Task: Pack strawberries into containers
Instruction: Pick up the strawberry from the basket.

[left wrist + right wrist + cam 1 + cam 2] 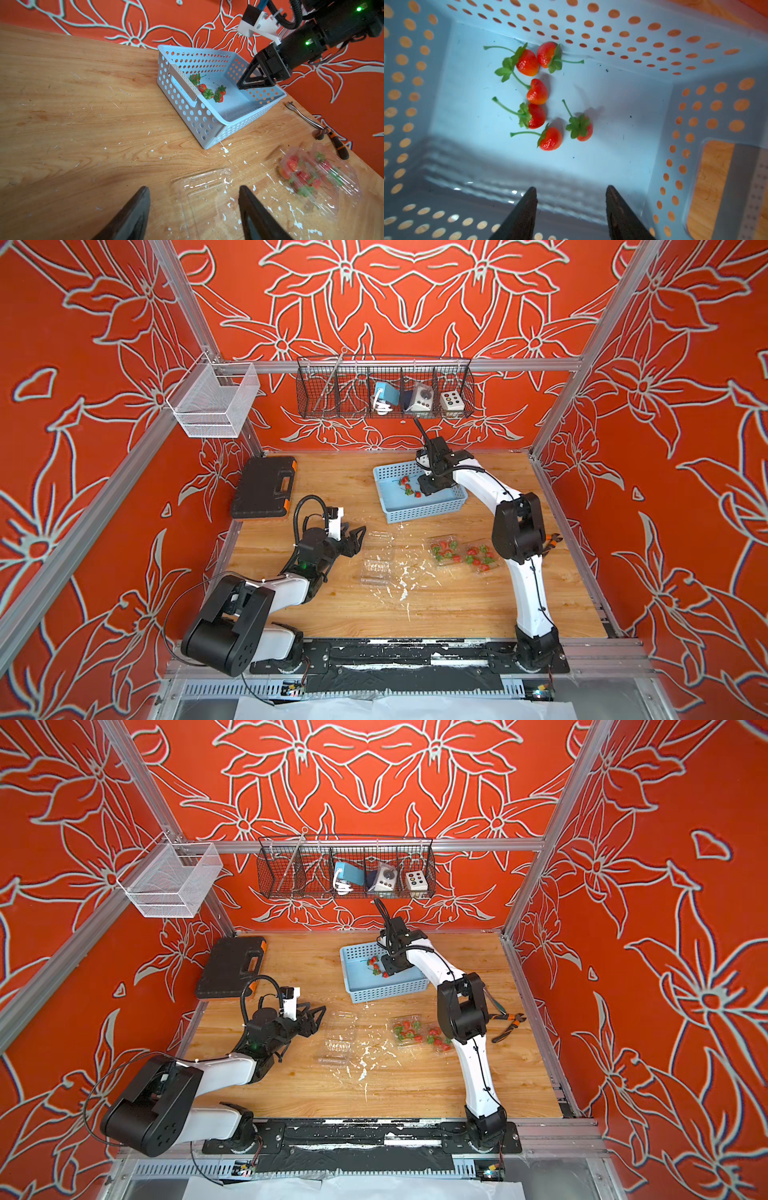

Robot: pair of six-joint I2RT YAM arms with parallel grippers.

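Several strawberries (537, 92) lie loose in the light-blue perforated basket (591, 27), also seen in both top views (407, 485). My right gripper (571, 187) hangs open inside the basket, short of the berries and holding nothing; in a top view it sits at the basket's right half (428, 485). An empty clear container (376, 560) lies open mid-table. My left gripper (193, 188) stands open just left of it, beside its far end, nothing between the fingers. Two more containers (446, 549) (482, 558) holding strawberries lie to the right, beside the right arm.
A black tool case (264, 487) with orange latches lies at the back left. Orange-handled pliers (509, 1025) rest near the right table edge. A black wire basket (384, 387) and a white mesh basket (214, 400) hang on the frame above. White flecks dot the table's middle.
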